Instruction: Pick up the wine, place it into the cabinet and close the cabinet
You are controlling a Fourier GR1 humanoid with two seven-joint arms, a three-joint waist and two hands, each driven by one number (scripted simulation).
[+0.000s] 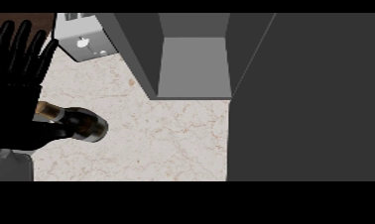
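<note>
Speckled beige stone counter (168,139) is the backdrop. Left hand (22,64) sits at the left edge, black fingers straight and spread, holding nothing. Just below it the dark glass wine bottle (77,121) with a cork-coloured neck stands untouched. Grey cabinet (192,64) stands open, probably awaiting it. Small grey toaster-like appliance (84,39) sits behind. Right hand isn't visible.

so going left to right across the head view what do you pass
left hand → wine bottle → toaster → open cabinet → cabinet door
</note>
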